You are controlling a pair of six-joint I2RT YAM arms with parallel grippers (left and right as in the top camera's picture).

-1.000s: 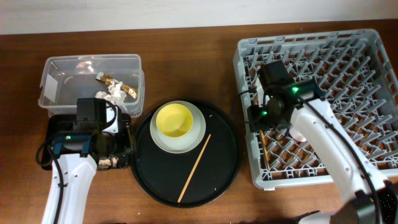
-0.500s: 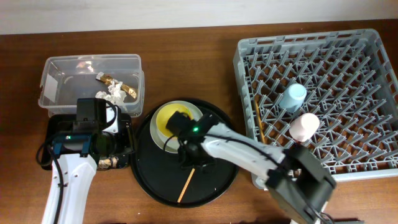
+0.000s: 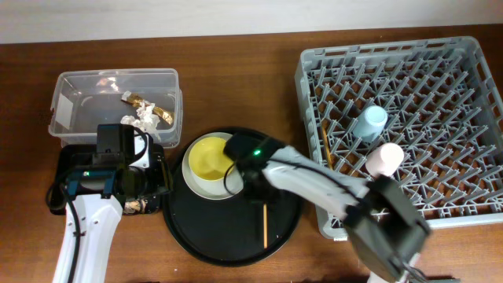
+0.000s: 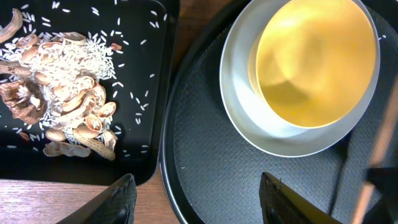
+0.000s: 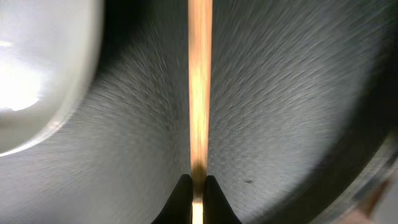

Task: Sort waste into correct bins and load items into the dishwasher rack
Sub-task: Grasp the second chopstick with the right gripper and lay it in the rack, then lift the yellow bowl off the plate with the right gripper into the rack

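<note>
Right end effector [image 5: 198, 195] is down on the round black tray [image 3: 212, 236] now, fingertips pinched tight on the chopstick [image 3: 266, 224]. And that stick has swung! Half a second ago it lay slanted across the tray; now it points straight near-to-far, just right of the plate [image 3: 206, 189]. The wrist view is smeared with blur, stick running up the middle, plate rim at the left. The plate and the yellow bowl [image 3: 208, 157] sitting in it have slid a touch left. Left end effector [image 4: 198, 200] hasn't budged: fingers spread wide, holding nothing, hovering where the black rectangular tray [image 4: 146, 56] of food scraps [image 4: 59, 93] meets the round one. Far left on the desk [image 3: 236, 63], the clear tub [image 3: 78, 110] keeps its tissue [image 3: 146, 119] and gold wrapper [image 3: 145, 102]. In the dishwasher rack [image 3: 393, 45] at right, blue cup [image 3: 369, 122], pink cup [image 3: 385, 159] and second chopstick [image 3: 325, 153] sit as before.
</note>
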